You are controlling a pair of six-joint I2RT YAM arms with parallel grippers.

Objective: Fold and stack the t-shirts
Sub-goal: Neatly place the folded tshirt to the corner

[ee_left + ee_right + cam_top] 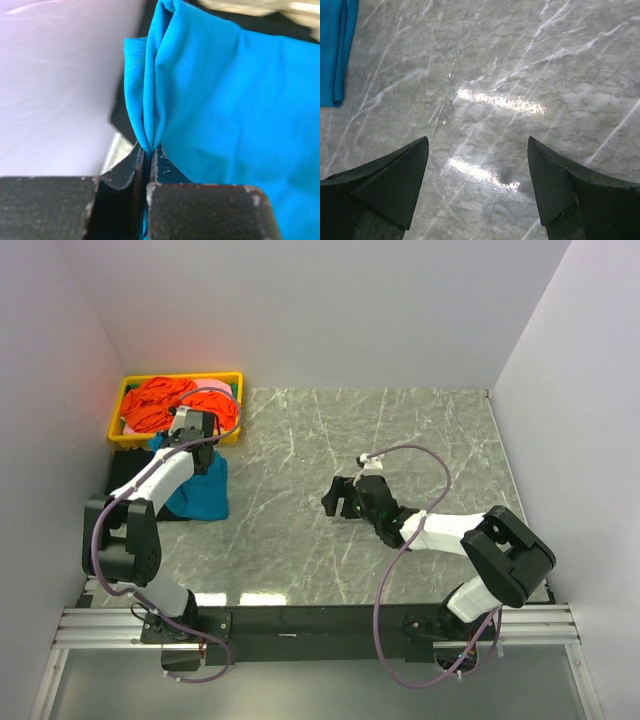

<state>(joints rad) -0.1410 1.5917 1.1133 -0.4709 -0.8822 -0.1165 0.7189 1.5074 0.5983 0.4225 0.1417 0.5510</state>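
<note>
Evidently the left arm's jaws are pinched shut on a fold of the teal-blue cloth t-shirt [203, 498], just beside the yellow plastic tray [128, 388], probably to lay it on the black t-shirt; the right arm's jaws gape empty over the grey marble bench [520, 60].

No words, labels, brand marks or numbers are legible in any of the three views.
</note>
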